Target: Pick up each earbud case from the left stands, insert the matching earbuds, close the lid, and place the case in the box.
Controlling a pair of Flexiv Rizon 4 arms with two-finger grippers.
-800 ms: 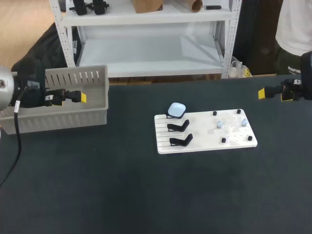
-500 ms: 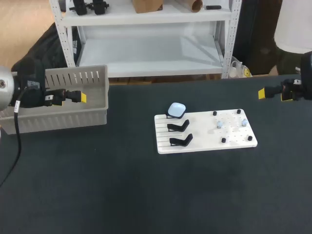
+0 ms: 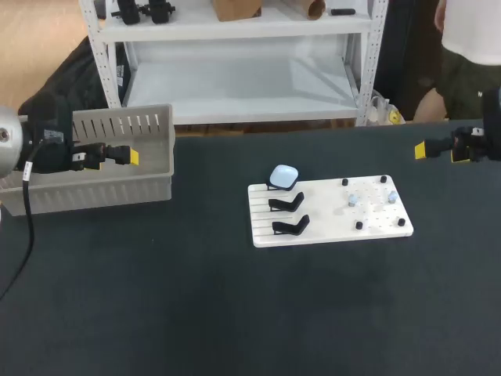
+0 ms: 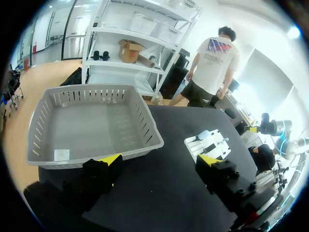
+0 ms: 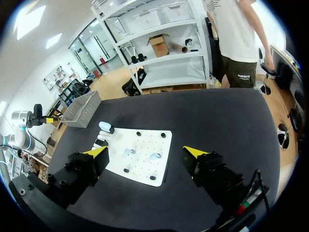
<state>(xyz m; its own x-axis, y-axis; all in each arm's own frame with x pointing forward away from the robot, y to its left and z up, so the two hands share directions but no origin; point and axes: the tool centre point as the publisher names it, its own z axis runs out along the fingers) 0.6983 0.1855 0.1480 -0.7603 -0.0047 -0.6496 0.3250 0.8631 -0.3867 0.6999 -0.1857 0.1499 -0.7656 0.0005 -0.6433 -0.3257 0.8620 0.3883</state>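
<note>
A white label (image 4: 61,154) lies on the floor of the gray box (image 4: 152,135); we cannot read its print. Our left gripper (image 4: 159,162) hovers beside the box and our right gripper (image 5: 145,152) near the table's right side, both spread wide and empty. The pale earbud case (image 3: 283,175) sits on the rearmost stand of the white board (image 3: 329,227). Nothing on the table has shifted since earlier.

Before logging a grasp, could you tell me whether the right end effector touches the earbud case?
Apart. The head view shows bare table between the right end effector and the earbud case.
</note>
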